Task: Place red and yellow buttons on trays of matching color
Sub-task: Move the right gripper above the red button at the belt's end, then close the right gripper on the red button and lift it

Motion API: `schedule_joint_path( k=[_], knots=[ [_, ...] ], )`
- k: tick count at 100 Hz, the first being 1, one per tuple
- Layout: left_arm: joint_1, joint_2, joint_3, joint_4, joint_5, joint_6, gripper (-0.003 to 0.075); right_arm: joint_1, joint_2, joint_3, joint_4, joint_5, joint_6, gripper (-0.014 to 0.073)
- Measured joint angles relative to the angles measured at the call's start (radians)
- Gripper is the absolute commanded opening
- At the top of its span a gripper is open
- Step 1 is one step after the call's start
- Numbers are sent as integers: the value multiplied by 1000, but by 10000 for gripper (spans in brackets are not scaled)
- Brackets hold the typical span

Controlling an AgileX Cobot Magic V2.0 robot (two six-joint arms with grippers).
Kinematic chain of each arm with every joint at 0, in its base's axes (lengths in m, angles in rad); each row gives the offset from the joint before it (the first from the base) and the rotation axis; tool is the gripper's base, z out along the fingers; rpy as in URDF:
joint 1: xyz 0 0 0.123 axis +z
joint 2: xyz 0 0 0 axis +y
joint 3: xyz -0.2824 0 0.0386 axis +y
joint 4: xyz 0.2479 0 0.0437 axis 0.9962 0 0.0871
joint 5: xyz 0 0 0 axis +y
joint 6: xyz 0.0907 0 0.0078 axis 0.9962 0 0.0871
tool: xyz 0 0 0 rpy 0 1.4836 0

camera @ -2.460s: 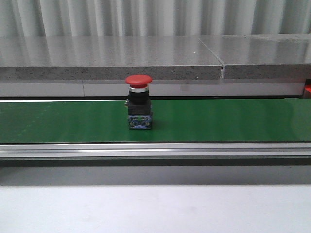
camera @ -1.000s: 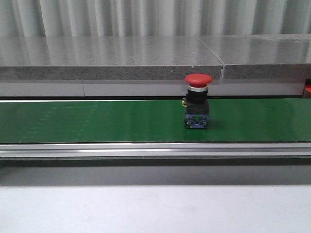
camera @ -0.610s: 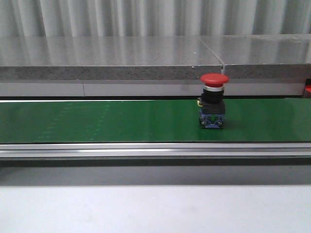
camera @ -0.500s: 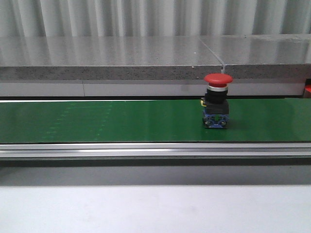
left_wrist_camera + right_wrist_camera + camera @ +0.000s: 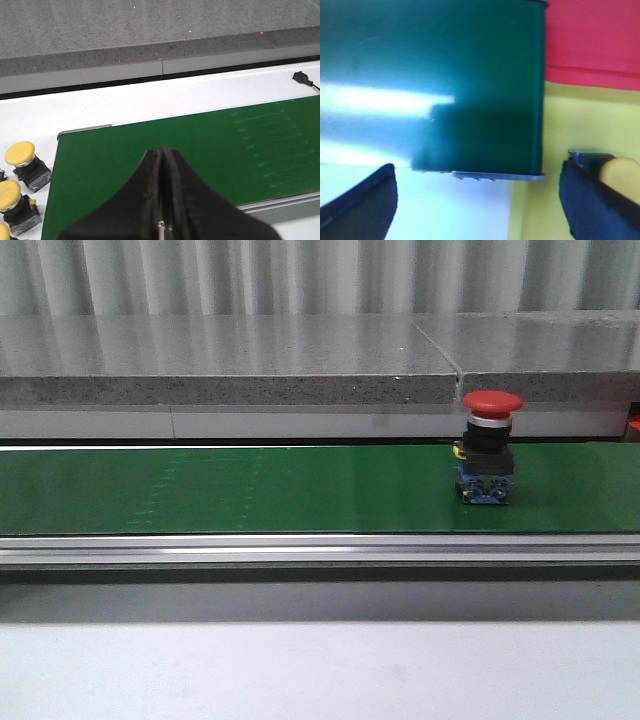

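Running across mid frame: green belt (image 5: pixel 250 488) under grey stone ledge (image 5: pixel 220 360). Standing upright at belt's right: red button (image 5: pixel 488 460). Showing no readable writing. Hanging over belt, left gripper (image 5: pixel 162 165) pressed closed, empty; right gripper (image 5: pixel 477 195) spread wide.

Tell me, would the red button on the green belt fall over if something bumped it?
Probably, yes. The red button has a wide cap on a tall, narrow body with a small base, so it looks top-heavy and could tip. It stands upright on the green belt, touching nothing else. It looks hard, so it shouldn't bend when gripped.
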Motion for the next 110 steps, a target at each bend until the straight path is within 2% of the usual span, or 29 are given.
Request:
schedule_joint_path(
  k=[21,45,68,95,105,110],
  knots=[
    [0,0,0,0,0,0,-20,137,0,0,56,52,-133,644],
    [0,0,0,0,0,0,-20,222,58,0,182,34,-230,644],
    [0,0,0,0,0,0,-20,266,120,-7,249,-53,-250,644],
    [0,0,0,0,0,0,-20,305,215,-78,264,-95,-252,638],
    [0,0,0,0,0,0,-20,305,246,-92,264,-104,-252,563],
    [0,0,0,0,0,0,-20,305,257,-94,264,-104,-252,468]
  ],
)
